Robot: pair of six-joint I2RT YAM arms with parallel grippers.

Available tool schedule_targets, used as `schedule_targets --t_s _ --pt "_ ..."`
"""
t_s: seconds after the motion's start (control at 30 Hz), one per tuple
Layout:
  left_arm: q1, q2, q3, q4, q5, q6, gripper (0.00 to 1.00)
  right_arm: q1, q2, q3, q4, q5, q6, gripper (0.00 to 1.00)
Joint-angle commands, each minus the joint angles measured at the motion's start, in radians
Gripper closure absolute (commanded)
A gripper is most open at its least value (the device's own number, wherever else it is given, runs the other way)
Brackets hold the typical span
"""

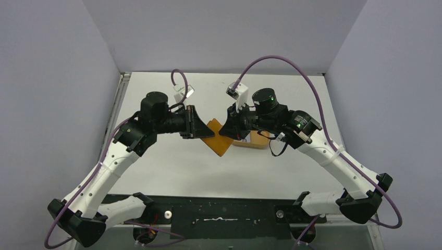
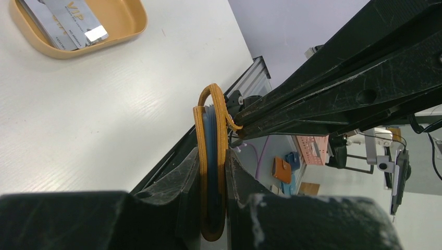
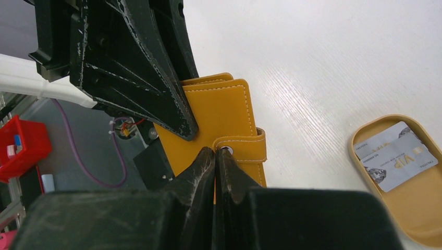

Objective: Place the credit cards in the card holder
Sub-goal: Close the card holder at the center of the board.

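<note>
White counter (image 1: 208, 172) is the largest thing we see, and the two arms reach over it toward each other near its middle. The left arm (image 1: 120, 156) comes in from the left and the right arm (image 1: 333, 156) from the right. Partly under the right arm an orange oval tray (image 3: 417, 203) lies on the counter.

Between the two arms hangs the tan-orange card holder (image 1: 220, 143). It is folded, it stands on its edge, and it is lifted off the counter. The left jaws are only a little apart and press on its two covers from both sides, so we see a firm hold on it there. The right jaws are fully together, and they pinch the end of the strap (image 3: 245, 148) of the card holder, where a small metal stud (image 3: 225, 150) shows just beside the tips.

Some credit cards (image 3: 398, 159), silvery grey with printing on them, lie overlapped in the tray, well apart from the card holder. In the left wrist view thin light blue edges (image 2: 210, 140) show between the two covers of the holder.
</note>
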Motion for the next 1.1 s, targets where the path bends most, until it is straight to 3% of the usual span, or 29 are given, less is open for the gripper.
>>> schedule_targets --t_s 0.0,1.07 --pt "-0.004 -0.033 0.030 0.093 0.032 -0.014 1.00 0.012 0.006 0.004 0.053 -0.035 0.019 1.00" --pt "0.005 -0.056 0.031 0.049 0.001 0.008 1.00 -0.002 -0.025 -0.006 0.025 -0.016 0.012 1.00"
